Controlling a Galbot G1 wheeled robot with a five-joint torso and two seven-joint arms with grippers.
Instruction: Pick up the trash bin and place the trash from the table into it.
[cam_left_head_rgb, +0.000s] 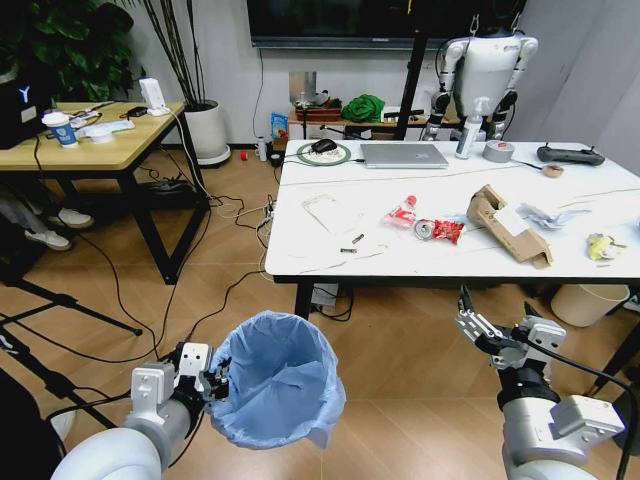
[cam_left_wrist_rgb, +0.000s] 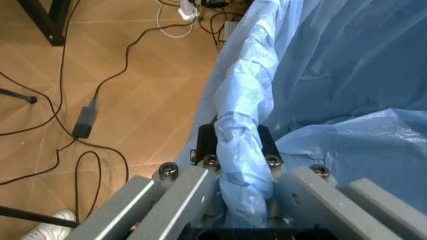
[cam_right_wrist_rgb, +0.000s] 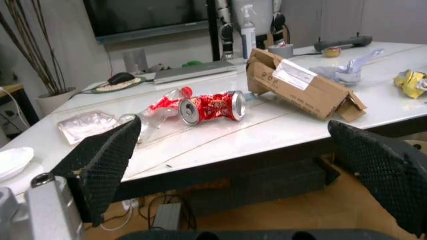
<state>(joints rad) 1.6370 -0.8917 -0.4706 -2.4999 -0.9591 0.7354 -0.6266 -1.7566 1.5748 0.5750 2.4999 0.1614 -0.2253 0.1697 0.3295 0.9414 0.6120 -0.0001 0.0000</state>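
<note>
You have thin, crinkled, glossy blue plastic lining the bin. The table top is smooth, polished marble-look. The torn box is matt brown cardboard; the crushed can is shiny metal. The floor is wood-look.

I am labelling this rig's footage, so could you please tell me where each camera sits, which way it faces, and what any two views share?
Head view: on the robot's head, looking forward and down at the table; left gripper clamped on the trash bin, right gripper open.
Left wrist view: on the left wrist, facing the bin's bag-wrapped rim between its fingers.
Right wrist view: on the right wrist, facing the table edge between open fingers.
Shared: the head and right wrist views both show the cardboard box and red can.
</note>
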